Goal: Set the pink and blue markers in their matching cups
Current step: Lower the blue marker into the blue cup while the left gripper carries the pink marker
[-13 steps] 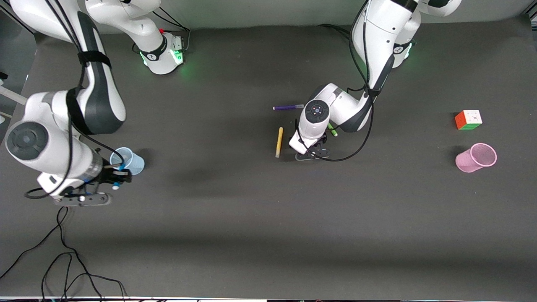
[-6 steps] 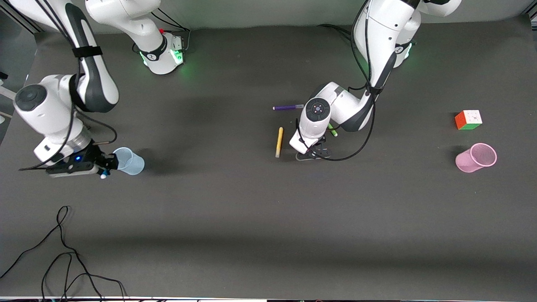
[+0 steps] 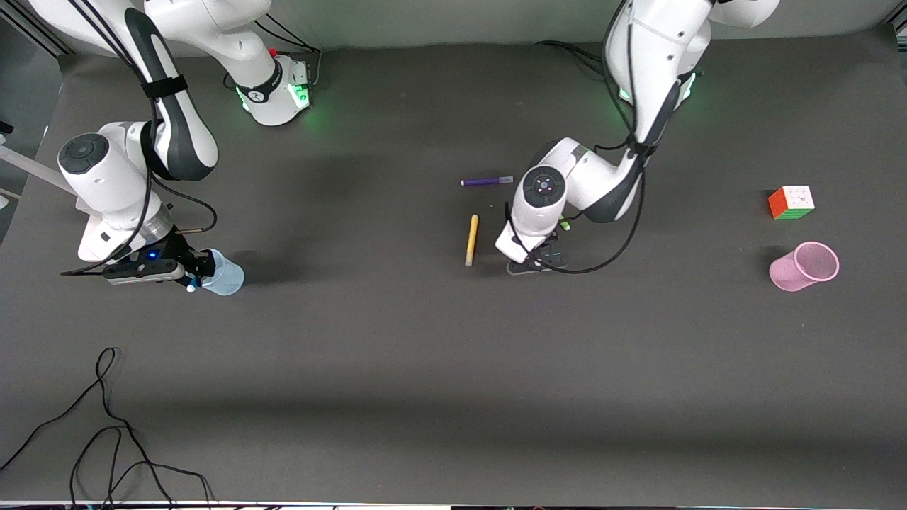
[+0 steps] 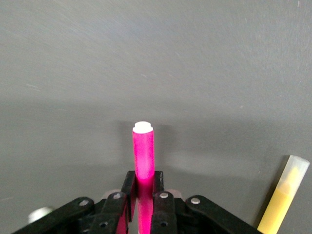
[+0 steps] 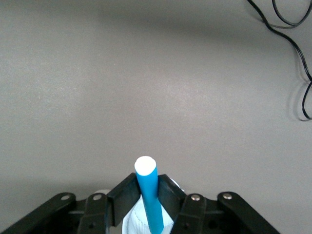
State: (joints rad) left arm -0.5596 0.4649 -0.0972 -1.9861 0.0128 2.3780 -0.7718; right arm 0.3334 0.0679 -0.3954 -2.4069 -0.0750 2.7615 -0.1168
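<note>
My right gripper is shut on the blue marker, whose whitish end sticks out toward the front camera. The gripper is at the mouth of the pale blue cup, and the cup's rim shows under the marker between the fingers. My left gripper is low over the table beside the yellow pen and is shut on the pink marker. That marker is hidden under the hand in the front view. The pale pink cup stands at the left arm's end of the table.
A yellow pen lies beside my left gripper and also shows in the left wrist view. A purple pen lies farther back. A green pen is half hidden by the left arm. A puzzle cube sits near the pink cup. Cables lie at the near edge.
My right gripper has swung with the blue marker from nearer the front camera to the blue cup's mouth. My left hand has shifted slightly toward the left arm's end.
</note>
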